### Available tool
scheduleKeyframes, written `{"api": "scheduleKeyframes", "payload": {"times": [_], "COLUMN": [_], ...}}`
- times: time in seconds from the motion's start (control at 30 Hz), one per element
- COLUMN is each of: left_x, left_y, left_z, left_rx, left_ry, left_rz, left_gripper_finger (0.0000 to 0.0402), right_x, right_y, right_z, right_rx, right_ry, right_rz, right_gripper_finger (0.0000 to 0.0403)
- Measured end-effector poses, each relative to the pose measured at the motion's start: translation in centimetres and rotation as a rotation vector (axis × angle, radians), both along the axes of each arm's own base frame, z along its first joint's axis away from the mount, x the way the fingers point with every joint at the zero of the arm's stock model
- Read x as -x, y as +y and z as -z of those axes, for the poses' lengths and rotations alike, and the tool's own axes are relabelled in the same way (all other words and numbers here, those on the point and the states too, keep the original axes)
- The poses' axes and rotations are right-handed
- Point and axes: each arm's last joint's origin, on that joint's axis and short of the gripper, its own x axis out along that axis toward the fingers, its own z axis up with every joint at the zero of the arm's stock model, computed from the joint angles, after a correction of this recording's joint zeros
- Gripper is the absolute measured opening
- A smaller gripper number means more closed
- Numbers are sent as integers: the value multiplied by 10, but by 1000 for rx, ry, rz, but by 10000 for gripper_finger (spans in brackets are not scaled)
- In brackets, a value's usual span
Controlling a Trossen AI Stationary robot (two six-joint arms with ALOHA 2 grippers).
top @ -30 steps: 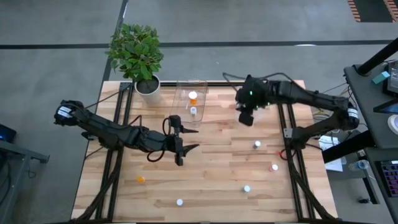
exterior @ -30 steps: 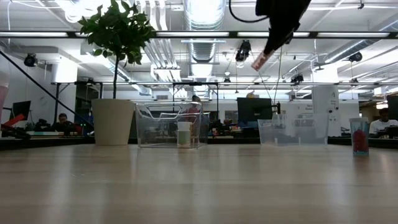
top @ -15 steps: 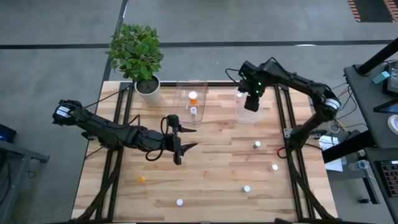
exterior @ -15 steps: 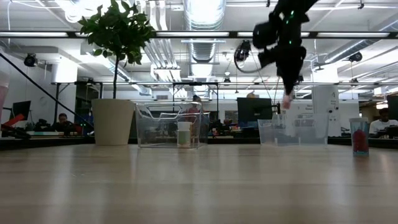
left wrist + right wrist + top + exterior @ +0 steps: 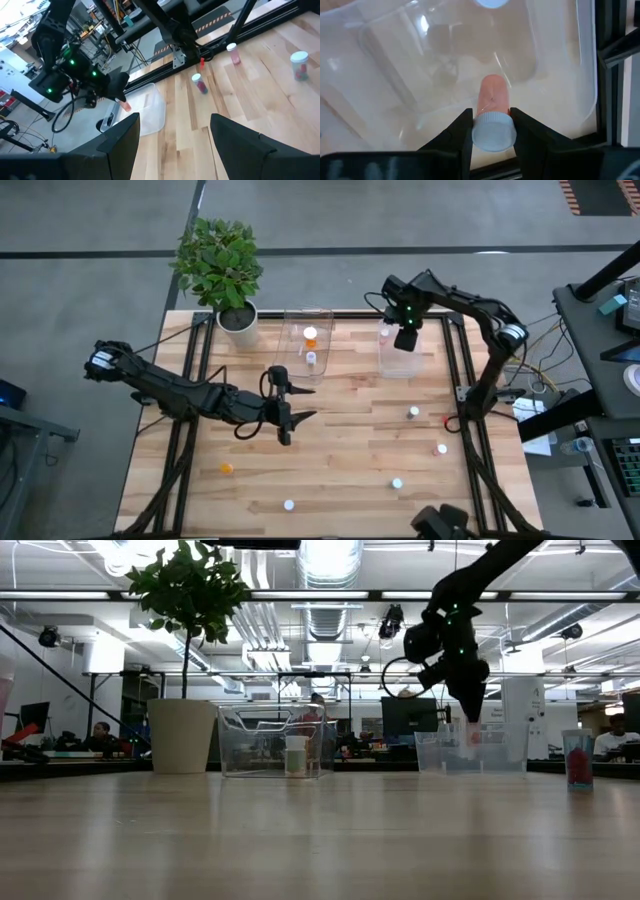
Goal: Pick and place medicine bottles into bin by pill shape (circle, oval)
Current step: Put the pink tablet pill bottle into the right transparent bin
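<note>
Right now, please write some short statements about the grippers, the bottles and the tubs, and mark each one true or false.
1. The right gripper holds a pinkish bottle over the right clear tub. True.
2. The left gripper holds a bottle. False: it is open and holds nothing, above the table.
3. The left clear tub contains two bottles. True.
4. All bottles are already in tubs. False: several lie loose on the table.
</note>
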Motion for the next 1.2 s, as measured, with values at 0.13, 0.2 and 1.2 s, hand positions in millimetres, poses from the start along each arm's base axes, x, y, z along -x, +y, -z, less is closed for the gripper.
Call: {"api": "scheduleKeyframes", "payload": {"times": [0.13, 0.2, 1.2], "left_x": [0, 0, 0], "left_y": [0, 0, 0], "left_z": [-1, -1, 0], "left_rx": [1, 1, 0], "left_ry": [-3, -3, -1], "left_rz": [0, 0, 0], "left_gripper_finger": [226, 226, 226], "right_x": [1, 0, -6], "right_y": [-7, -8, -12], "right_z": [8, 11, 37], "right_rx": [-13, -23, -191], "right_ry": [10, 16, -42], "right_rz": [-25, -46, -233], "right_gripper_finger": [105, 105, 110]}}
